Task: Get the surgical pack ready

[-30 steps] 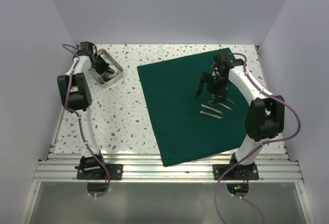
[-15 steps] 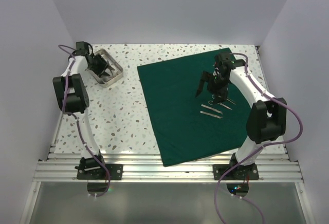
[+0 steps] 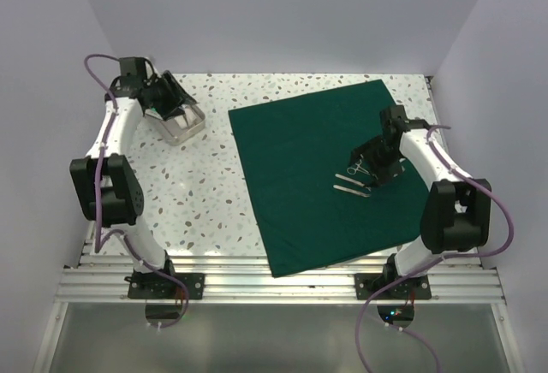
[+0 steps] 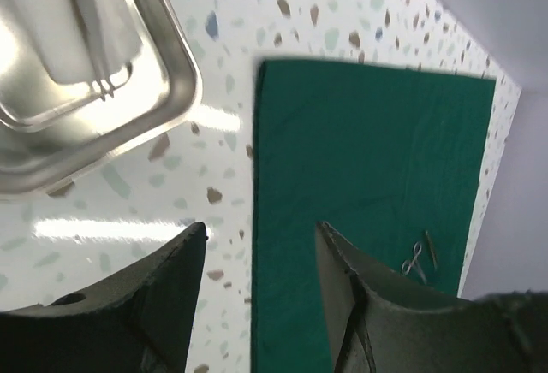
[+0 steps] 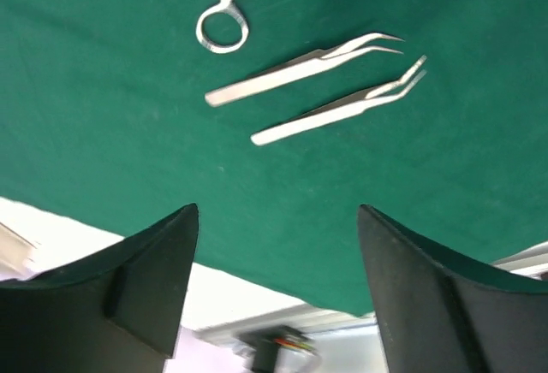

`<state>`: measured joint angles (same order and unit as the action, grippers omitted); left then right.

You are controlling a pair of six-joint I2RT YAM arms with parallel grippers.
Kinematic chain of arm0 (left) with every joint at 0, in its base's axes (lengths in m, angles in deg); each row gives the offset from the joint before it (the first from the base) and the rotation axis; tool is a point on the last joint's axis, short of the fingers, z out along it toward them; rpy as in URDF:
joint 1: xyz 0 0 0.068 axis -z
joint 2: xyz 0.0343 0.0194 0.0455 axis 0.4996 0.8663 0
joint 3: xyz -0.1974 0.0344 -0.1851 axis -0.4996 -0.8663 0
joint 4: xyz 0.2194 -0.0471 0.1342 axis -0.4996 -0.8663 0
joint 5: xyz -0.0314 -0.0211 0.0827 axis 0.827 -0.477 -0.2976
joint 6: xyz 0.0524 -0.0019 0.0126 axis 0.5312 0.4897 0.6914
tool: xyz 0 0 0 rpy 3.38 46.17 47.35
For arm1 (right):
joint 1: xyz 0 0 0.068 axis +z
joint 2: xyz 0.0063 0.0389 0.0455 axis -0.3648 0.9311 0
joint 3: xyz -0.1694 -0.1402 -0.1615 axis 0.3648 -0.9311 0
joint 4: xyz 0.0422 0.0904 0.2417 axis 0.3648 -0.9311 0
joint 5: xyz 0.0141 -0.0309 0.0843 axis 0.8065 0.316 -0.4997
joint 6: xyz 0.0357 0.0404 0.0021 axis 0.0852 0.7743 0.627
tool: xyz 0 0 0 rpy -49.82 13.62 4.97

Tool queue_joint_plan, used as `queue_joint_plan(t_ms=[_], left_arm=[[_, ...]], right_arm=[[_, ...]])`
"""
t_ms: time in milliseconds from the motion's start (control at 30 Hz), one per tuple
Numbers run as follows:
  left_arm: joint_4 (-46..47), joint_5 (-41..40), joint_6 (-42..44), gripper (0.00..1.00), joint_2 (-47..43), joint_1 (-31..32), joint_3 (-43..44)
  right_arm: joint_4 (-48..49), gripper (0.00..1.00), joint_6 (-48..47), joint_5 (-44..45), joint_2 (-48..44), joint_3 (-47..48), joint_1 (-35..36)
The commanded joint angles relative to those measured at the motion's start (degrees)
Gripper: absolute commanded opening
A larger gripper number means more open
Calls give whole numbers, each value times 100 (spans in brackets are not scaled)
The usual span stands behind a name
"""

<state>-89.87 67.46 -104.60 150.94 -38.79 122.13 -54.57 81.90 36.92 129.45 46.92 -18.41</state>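
Observation:
The surgical pack, a dark green drape (image 3: 300,168), lies flat on the speckled table and also shows in the left wrist view (image 4: 368,168). On it lie two bent steel tweezers (image 5: 300,69), (image 5: 338,108) and a ring-handled clamp (image 5: 218,26), grouped near the right arm (image 3: 355,176). My right gripper (image 3: 370,172) hovers just above them, open and empty (image 5: 278,210). My left gripper (image 3: 177,105) hangs over the steel tray (image 3: 193,130), open with nothing between its fingers (image 4: 261,236).
The steel tray (image 4: 184,91) at the back left holds a thin steel instrument (image 4: 90,22). The drape's near edge overhangs toward the aluminium rail (image 3: 282,283). White walls close in the left, back and right.
The left gripper has opened and the arm has risen over the tray. The right arm has moved right and toward the near side, over the tweezers, its jaws narrowing slightly.

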Motion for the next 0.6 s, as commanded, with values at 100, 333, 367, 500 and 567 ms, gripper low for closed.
queue_joint_plan(t_ms=[100,333,367,500,567], left_arm=[[962,-294,325,57,-1244,1003,-2020],[1043,-215,387,57,-1799,1163,-2909],[1078,-171,378,57,-1756,1181,-2910],[1009,-83,404,57,-1720,1216,-2769],[973,-74,421,57,-1764,1242,-2769]], right_arm=[[95,72,2020,880,-376,-392,62],[165,63,2908,1250,-324,-806,124],[244,63,2918,1215,-263,-885,124],[386,59,2821,1171,202,-736,141],[429,56,2795,1215,291,-666,167]])
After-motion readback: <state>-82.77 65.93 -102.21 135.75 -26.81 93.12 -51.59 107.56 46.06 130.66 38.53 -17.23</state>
